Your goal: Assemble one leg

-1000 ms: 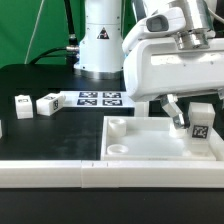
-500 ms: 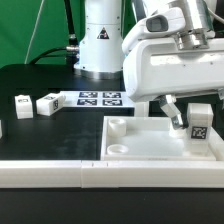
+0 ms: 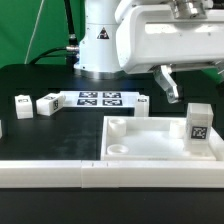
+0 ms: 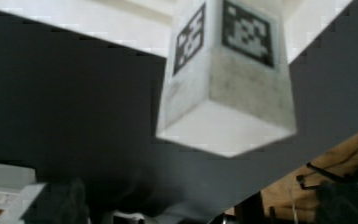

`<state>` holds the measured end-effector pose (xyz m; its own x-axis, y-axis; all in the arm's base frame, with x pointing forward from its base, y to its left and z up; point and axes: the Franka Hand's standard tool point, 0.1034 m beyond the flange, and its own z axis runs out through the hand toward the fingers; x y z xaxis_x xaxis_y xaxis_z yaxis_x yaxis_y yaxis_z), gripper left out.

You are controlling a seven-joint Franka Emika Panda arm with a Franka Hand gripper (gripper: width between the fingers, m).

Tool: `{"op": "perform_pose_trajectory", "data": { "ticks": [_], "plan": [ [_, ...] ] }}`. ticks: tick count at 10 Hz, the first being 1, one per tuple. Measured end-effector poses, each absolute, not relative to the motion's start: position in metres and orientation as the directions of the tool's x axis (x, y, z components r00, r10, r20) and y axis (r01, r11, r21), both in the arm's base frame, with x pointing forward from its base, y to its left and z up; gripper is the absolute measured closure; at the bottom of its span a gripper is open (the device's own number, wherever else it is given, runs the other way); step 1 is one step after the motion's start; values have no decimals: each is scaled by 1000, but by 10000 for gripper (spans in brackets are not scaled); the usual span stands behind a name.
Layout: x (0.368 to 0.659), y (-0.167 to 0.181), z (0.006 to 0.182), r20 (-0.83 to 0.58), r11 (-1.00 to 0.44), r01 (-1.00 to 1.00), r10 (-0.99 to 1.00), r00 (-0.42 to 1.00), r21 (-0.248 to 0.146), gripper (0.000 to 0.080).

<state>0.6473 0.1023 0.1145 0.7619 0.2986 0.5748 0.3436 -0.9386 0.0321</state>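
One leg (image 3: 200, 122), a small white block with a black-and-white tag, stands upright in the near corner of the large white square part (image 3: 150, 140), at the exterior view's right. My gripper (image 3: 195, 80) is open and empty, above the leg and a little toward the exterior view's left, not touching it. One finger (image 3: 168, 86) shows; the other is at the frame's edge. The wrist view shows the same leg (image 4: 229, 75) close up with tags on two faces. Two more legs (image 3: 22, 102) (image 3: 48, 103) lie at the exterior view's left.
The marker board (image 3: 100, 99) lies behind the square part, with another small white block (image 3: 143, 103) beside it. A long white rail (image 3: 50, 173) runs along the front. The robot base (image 3: 100, 45) stands at the back.
My gripper let go of the upright leg and rose up and toward the exterior view's left. The leg stays standing on the square part.
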Motion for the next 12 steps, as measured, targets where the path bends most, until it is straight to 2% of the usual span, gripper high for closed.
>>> {"op": "perform_pose_trajectory", "data": {
  "ticks": [4, 6, 9, 10, 11, 12],
  "plan": [
    [652, 100, 114, 533, -940, 342, 291, 794, 3, 151],
    [649, 115, 114, 367, -948, 299, 242, 898, -105, 151],
    [645, 117, 111, 148, -944, 285, 262, 954, -168, 151],
    [648, 115, 108, 114, -941, 286, 269, 956, -180, 151],
    [642, 114, 106, 27, -936, 283, 283, 959, -211, 151],
    [647, 116, 107, 32, -935, 283, 283, 959, -212, 151]
  ]
}}
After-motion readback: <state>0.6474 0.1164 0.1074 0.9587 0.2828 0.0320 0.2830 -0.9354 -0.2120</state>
